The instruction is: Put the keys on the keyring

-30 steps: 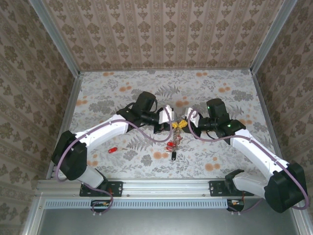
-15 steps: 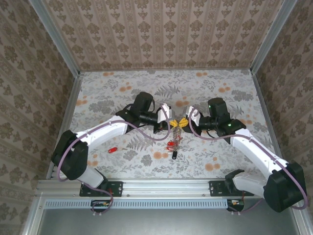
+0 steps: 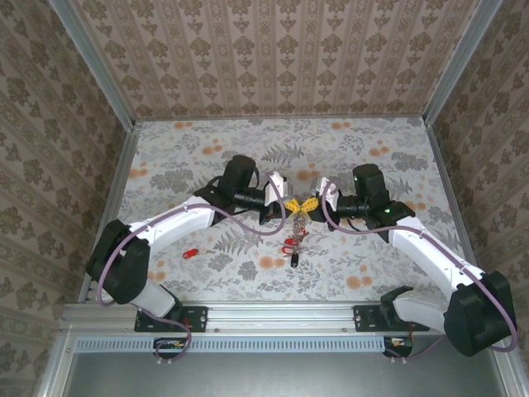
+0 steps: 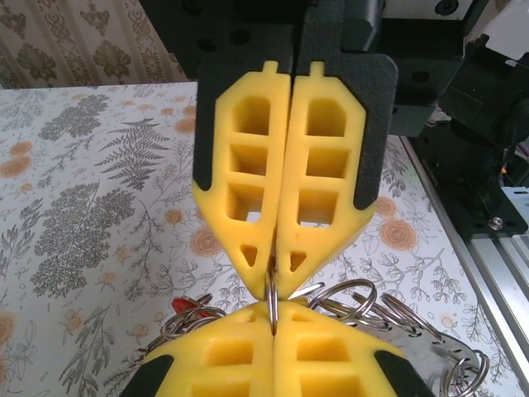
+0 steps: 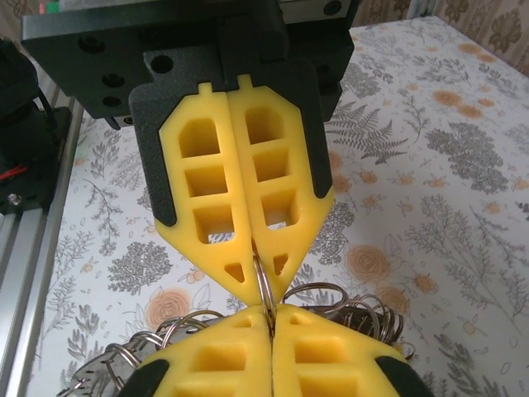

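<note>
Both grippers meet tip to tip over the middle of the table, each shut on the same thin metal keyring (image 4: 272, 296), seen edge-on. My left gripper (image 3: 291, 204) comes in from the left, its yellow fingers (image 4: 215, 356) low in the left wrist view. My right gripper (image 3: 308, 203) faces it, with its fingers (image 5: 331, 356) low in the right wrist view. Several small split rings (image 4: 368, 302) bunch beside the pinch. Below hangs a cluster of keys (image 3: 291, 242), red heads and a dark one at the bottom. A red key head (image 4: 185, 304) peeks out on the left.
One loose red key (image 3: 191, 252) lies on the floral table (image 3: 198, 157) left of centre, near the left arm's forearm. Patterned walls close in the back and sides. A metal rail (image 3: 273, 314) runs along the near edge.
Both grippers have risen slightly, the keyring still pinched; the hanging key cluster rose a little with them.
</note>
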Tool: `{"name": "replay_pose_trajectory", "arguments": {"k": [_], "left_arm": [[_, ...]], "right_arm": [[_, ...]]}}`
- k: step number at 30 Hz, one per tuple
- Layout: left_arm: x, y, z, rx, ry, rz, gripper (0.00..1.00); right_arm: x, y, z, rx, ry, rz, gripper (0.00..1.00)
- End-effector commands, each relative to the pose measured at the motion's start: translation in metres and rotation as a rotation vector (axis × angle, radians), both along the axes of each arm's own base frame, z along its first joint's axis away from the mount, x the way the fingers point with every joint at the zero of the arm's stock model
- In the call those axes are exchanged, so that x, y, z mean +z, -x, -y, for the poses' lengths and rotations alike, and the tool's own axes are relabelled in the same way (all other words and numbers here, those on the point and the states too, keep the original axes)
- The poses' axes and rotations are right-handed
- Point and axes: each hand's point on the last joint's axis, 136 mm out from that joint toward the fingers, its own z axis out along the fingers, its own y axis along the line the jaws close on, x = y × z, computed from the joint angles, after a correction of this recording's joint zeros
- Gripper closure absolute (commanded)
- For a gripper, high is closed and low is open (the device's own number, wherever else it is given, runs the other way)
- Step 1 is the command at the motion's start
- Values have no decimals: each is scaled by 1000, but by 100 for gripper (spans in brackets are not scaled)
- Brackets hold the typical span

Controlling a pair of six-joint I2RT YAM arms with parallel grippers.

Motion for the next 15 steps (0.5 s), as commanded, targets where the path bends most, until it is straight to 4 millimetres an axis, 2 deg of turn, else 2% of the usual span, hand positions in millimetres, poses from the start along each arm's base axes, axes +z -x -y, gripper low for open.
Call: {"name": "replay_pose_trajectory", "arguments": {"k": [1, 3, 7, 15], "left_arm": [[34, 12, 3, -66, 105, 50, 100], [31, 10, 2, -51, 84, 60, 100], [17, 5, 1, -13, -11, 101, 86], [2, 3, 2, -12, -130, 136, 86]], "right_arm": [[-4, 0, -2, 13, -3, -8, 99], [-6, 0, 0, 3, 19, -4, 100], [1, 2, 2, 8, 37, 29, 100], [6, 5, 2, 10, 70, 55, 100]]}}
